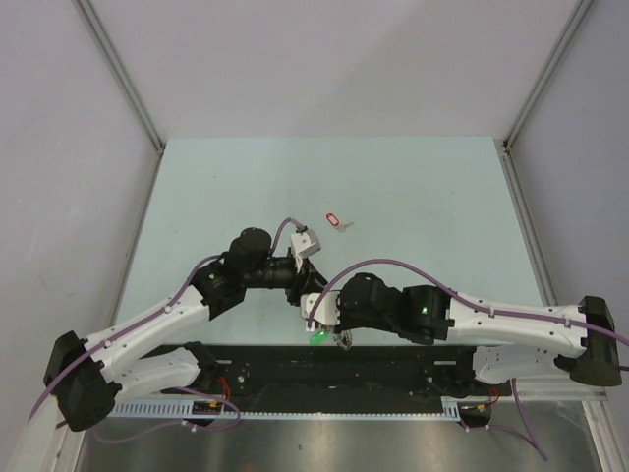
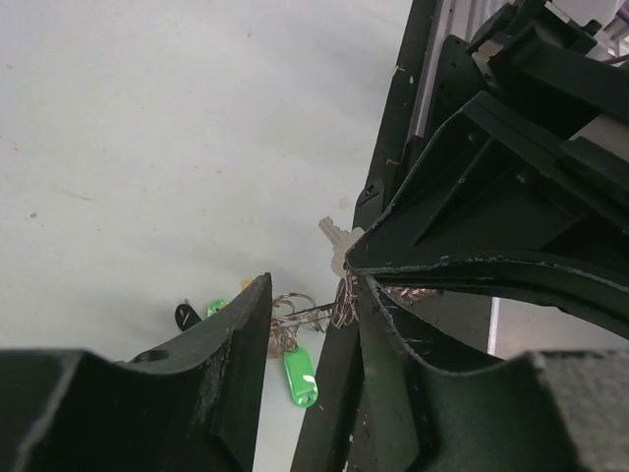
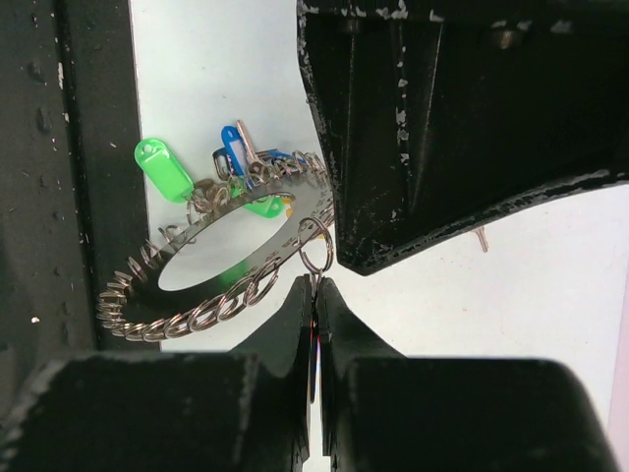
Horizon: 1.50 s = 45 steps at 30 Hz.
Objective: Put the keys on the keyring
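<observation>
The keyring (image 3: 197, 317), a wide grey hoop strung with many small split loops, hangs over the table's near edge. It carries green tags (image 3: 164, 169) and a blue tag (image 3: 236, 152). My right gripper (image 3: 315, 283) is shut on one small split loop (image 3: 316, 246) at the hoop's rim. My left gripper (image 2: 313, 285) stands open just beside it, with loops (image 2: 285, 317) and a green tag (image 2: 300, 379) seen in the gap between its fingers. A silver key (image 2: 334, 241) sticks out by the right gripper. A red-tagged key (image 1: 336, 220) lies alone farther back on the table.
A black tag (image 2: 187, 315) lies by the loops. The black rail (image 1: 295, 369) along the table's near edge runs on the near side of both grippers (image 1: 300, 293) (image 1: 336, 336). Grey walls close in the table (image 1: 413, 197) on three sides.
</observation>
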Motion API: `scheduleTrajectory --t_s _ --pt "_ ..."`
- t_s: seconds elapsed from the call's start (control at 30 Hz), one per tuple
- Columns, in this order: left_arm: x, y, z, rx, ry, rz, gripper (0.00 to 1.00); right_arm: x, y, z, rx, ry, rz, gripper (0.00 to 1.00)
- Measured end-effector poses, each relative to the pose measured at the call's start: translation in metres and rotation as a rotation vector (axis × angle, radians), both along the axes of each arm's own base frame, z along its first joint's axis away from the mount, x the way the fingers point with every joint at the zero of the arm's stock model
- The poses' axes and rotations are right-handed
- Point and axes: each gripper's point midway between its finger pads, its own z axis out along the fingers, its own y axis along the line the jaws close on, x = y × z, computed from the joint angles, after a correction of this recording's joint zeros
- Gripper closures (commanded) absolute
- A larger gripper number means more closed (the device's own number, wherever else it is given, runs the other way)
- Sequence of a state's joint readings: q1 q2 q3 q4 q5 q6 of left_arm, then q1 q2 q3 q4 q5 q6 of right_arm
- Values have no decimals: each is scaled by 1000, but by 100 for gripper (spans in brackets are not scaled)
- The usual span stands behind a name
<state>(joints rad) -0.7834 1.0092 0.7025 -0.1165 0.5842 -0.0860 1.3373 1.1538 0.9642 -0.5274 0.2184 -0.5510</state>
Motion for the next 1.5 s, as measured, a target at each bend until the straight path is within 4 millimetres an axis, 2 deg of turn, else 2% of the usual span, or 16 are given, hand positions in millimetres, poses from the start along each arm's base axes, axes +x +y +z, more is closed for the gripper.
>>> scheduleTrajectory --t_s 0.27,0.43,0.87,1.07,1.13,1.17,1.2,1.5 --pt "-2 -3 -9 38 51 -23 63 0 0 0 1 2 3 100" --pt "-5 -5 -13 53 68 -40 73 -1 0 -1 -6 4 3 100" --pt "-15 -8 -20 75 91 -88 73 -2 -1 -5 -22 10 5 100" --pt "-19 -8 -21 77 100 -107 82 -1 -2 -5 -22 10 2 100" --pt "-19 -8 -21 77 97 -109 87 -1 -2 -5 -22 10 2 100" --pt "-19 -8 -21 77 95 -112 96 -1 -2 -5 -22 10 2 100" --pt "-19 -8 -21 77 96 -113 99 -1 -2 -5 -22 10 2 100" --pt "-14 -7 -15 58 59 -80 100 3 -2 -2 -17 1 -15 100"
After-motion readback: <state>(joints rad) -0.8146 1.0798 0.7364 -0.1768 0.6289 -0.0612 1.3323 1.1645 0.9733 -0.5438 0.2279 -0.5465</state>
